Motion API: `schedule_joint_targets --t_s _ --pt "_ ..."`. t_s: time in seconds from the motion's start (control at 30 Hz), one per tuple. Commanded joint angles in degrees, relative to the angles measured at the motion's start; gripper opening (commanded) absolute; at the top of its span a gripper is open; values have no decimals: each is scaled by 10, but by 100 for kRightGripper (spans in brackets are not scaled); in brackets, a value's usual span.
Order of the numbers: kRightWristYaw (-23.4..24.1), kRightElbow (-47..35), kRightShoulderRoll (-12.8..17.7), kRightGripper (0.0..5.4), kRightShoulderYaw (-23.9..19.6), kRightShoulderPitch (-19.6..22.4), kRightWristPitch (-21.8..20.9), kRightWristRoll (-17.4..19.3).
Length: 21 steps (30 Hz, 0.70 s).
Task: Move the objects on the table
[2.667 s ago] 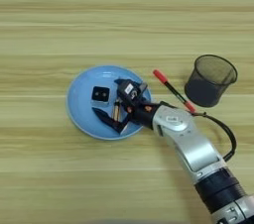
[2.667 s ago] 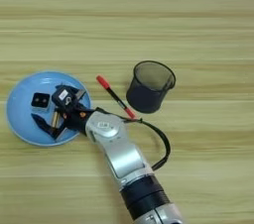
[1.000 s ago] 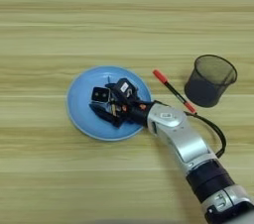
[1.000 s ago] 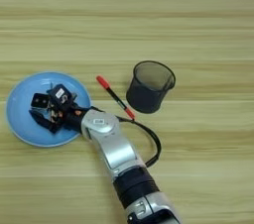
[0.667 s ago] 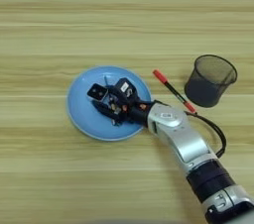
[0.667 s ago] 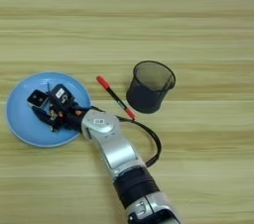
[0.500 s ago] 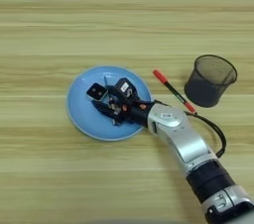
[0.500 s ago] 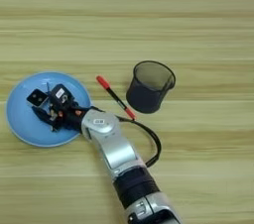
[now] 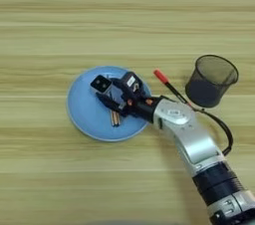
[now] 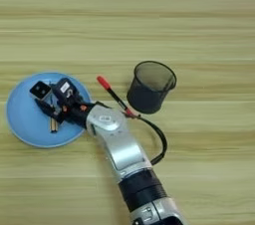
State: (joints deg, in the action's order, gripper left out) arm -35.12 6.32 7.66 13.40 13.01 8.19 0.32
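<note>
Nothing readable anywhere here, honestly. The little black block [image 9: 101, 84] on the blue plate [image 9: 82, 114] has two small pale dots on its top face, but they're just dots, no letters or numbers I can make out. There's also a small white patch on the gripper [image 9: 115, 96] right beside the block, could be a sticker, same story: can't read a thing on it. The pen [image 9: 169, 86] and the mesh cup [image 9: 211, 80] to the right of the plate show no print or logo, and the silver forearm [image 9: 189, 134] has a small white label I can't read.
</note>
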Motion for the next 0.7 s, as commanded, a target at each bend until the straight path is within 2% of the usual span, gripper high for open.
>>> schedule_joint_targets --t_s 0.03,0.23,0.4,0.7 --pt "14 -53 9 248 -25 36 1 15" --pt "19 -83 20 248 -45 32 17 26" --pt "19 -107 47 248 -69 -6 15 27" --pt "21 -135 79 248 -113 -49 11 39"
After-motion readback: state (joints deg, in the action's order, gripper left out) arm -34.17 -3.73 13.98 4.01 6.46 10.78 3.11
